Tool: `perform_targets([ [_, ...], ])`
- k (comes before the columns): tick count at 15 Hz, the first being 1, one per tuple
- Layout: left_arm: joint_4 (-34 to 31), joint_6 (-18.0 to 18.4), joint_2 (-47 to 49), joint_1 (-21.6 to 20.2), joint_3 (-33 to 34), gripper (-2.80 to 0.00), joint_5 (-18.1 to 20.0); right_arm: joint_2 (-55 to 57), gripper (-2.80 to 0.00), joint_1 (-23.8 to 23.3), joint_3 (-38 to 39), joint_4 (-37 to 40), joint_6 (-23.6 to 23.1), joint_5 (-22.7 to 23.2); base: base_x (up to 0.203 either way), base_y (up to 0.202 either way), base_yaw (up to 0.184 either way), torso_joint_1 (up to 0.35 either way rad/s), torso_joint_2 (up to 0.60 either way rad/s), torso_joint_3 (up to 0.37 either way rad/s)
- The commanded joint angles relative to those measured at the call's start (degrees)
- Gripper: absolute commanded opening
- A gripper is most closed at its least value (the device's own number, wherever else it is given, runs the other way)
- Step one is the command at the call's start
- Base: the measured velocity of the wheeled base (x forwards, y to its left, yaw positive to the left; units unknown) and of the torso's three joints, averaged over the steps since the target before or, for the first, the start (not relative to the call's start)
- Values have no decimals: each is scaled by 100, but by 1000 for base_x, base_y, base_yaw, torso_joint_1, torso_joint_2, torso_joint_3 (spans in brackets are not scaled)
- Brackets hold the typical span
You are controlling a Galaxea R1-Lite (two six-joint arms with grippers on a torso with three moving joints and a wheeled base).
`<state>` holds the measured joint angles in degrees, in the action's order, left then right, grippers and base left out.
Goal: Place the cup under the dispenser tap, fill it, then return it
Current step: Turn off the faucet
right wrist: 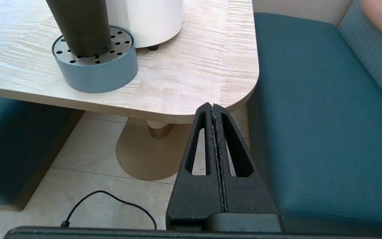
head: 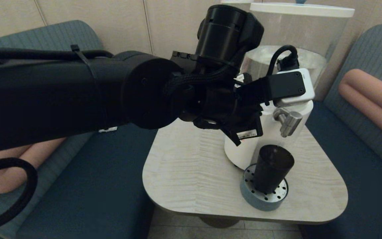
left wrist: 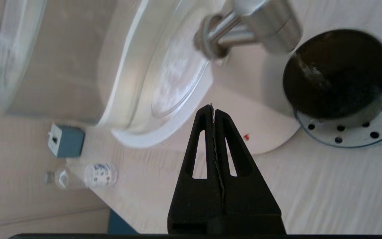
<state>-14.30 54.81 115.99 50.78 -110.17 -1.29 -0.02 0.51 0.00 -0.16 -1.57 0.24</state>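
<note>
The cup (head: 273, 173) stands upright on a round perforated drip tray (head: 279, 196) with a blue-grey wall, near the table's (head: 191, 172) near right corner, straight below the tap (head: 288, 121). The tap juts toward the near side from the white base (head: 244, 149) of the dispenser (head: 297, 53), whose clear tank rises at the far end of the table under a white lid. The left arm reaches across from the left, high over the table, and its gripper (left wrist: 213, 109) hangs beside the dispenser base, just left of the tap and apart from it; its fingers (left wrist: 225, 132) are pressed together with nothing between them. In the left wrist view the cup's dark mouth (left wrist: 337, 71) gapes wide beside the tap (left wrist: 260, 23), and I cannot tell whether there is liquid inside. The same view catches a small clear bottle (left wrist: 85, 175) with a white label standing upright on the table past the dispenser, with a little blue-grey box (left wrist: 65, 140) close by it. The right gripper (right wrist: 213, 108) hovers low off the table's near right edge, above the floor tiles and beside the teal bench (right wrist: 317, 126); its fingers (right wrist: 227, 132) are also closed tight on nothing. From there the cup (right wrist: 78, 26) and tray (right wrist: 98, 71) show just in front of the white base (right wrist: 148, 20). A black cable (right wrist: 111, 202) curls across the floor beneath.
</note>
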Motion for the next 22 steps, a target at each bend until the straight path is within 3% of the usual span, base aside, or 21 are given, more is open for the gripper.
perform_targets([
  [1, -3, 40, 99, 64, -14, -280, 6, -15, -280, 2, 0, -1, -1, 2, 0, 0, 0, 0, 0, 0],
  [22, 1023, 171, 497, 178, -40, -280, 419, -15, -280, 2, 0, -1, -15, 2, 0, 0, 0, 0, 0, 0],
])
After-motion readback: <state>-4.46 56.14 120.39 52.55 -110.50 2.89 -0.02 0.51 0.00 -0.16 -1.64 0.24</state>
